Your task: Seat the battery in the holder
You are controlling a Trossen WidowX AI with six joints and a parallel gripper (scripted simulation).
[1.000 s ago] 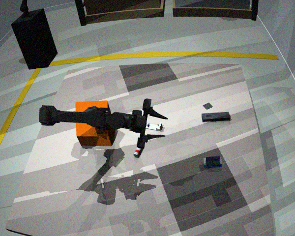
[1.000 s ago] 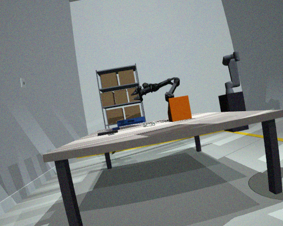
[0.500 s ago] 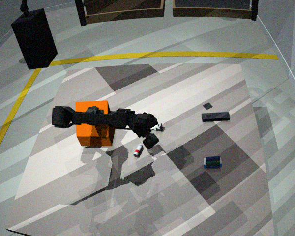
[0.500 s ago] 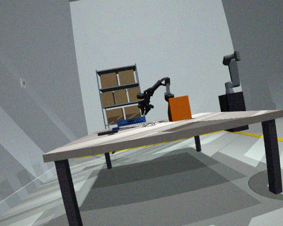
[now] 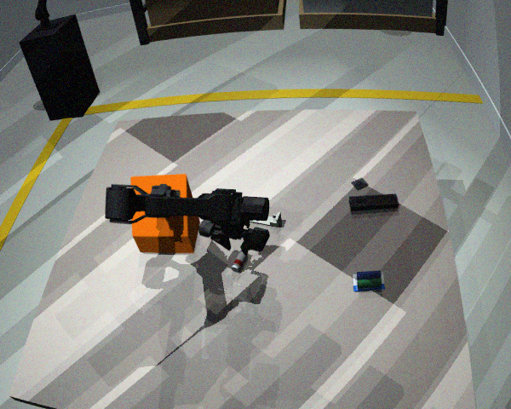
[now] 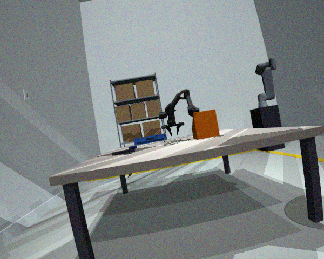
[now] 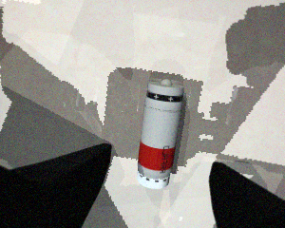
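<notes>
Jaws open over the bench, battery lying loose outside its holder

I find the jaws standing part-way open, nothing gripped. The wrist view gives me the clearest reading: two dark fingers (image 5: 221, 239) (image 6: 169, 130) stand well apart at the lower corners, and the battery (image 5: 238, 262) (image 7: 158, 138) shows across the gap, whole and untouched. Its casing is pale with a red band; a terminal nub is visible at the upper end, below it a dark band bearing plus marks.

From the top view, the battery's upper part is covered by the gripper hardware, but its banded end shows, resting on the bench (image 5: 335, 153) (image 6: 184, 156). The pale holder (image 5: 275, 220) (image 6: 167, 144) is near it, partly hidden by the arm (image 5: 172, 205) (image 6: 170, 107); I cannot make out its spring or lip. The battery is not seated.

The exterior view supplies height: the fingers point downward and their tips are above the bench. I cannot pick out the battery there. It also shows a shelf rack (image 6: 134, 79) with cartons. Only from the top can I separate a black bar (image 5: 374, 203) and a pair of blue and green cylinders (image 5: 369, 281). An orange block (image 5: 158, 242) (image 6: 206, 123) appears in both.
</notes>
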